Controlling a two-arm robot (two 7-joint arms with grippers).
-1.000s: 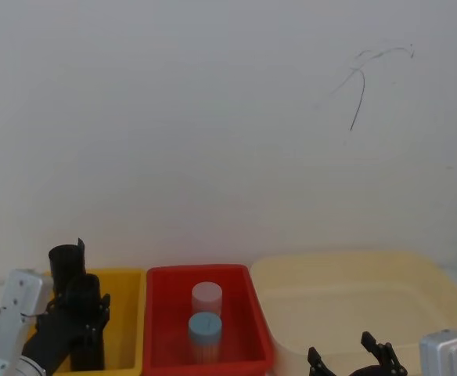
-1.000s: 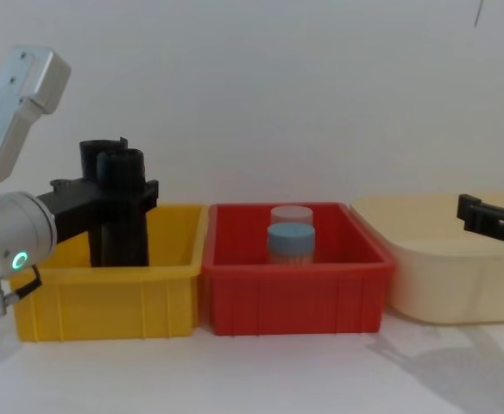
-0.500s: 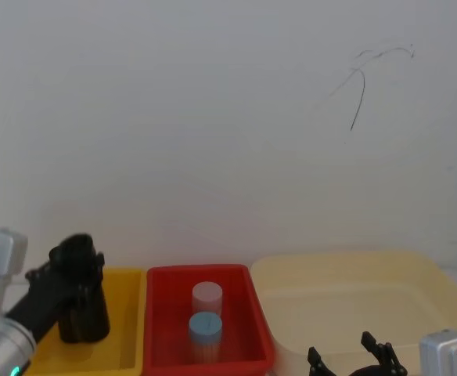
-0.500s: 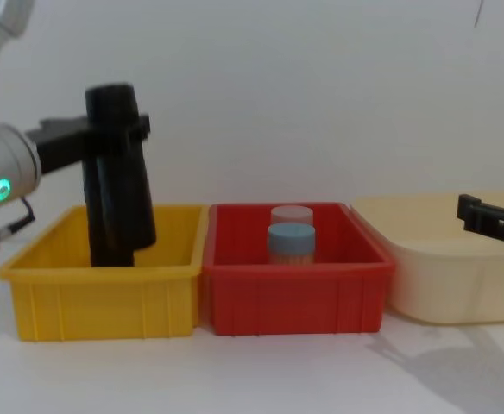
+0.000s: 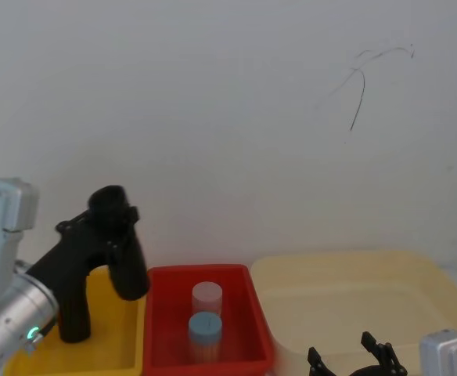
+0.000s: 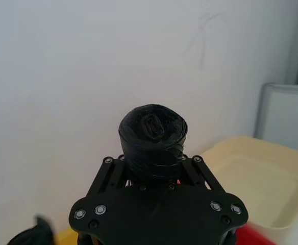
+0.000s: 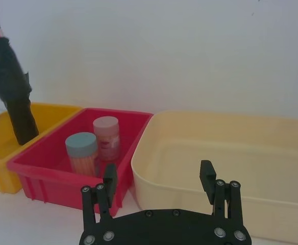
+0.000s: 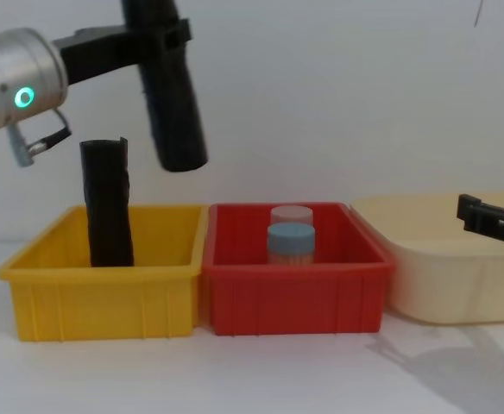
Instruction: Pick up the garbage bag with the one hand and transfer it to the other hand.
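The garbage bag [image 8: 173, 103], a matte-black crinkled roll, hangs tilted in the air above the seam between the yellow bin [image 8: 105, 297] and the red bin [image 8: 291, 302]. My left gripper [image 8: 159, 39], on a silver wrist with a green ring, is shut on its upper part. In the left wrist view the garbage bag [image 6: 153, 133] shows end-on between the fingers. In the head view the garbage bag [image 5: 123, 251] is above the yellow bin's right side. My right gripper [image 7: 158, 178] stands open and empty, low over the cream tub [image 7: 230, 153].
A second black roll [image 8: 107, 203] stands upright in the yellow bin. Two capped jars [image 8: 291, 237], one blue-lidded and one pink-lidded, stand in the red bin. A white wall rises close behind the bins.
My left gripper has lifted the garbage bag up out of the yellow bin and carried it to the right. The right gripper has not moved.
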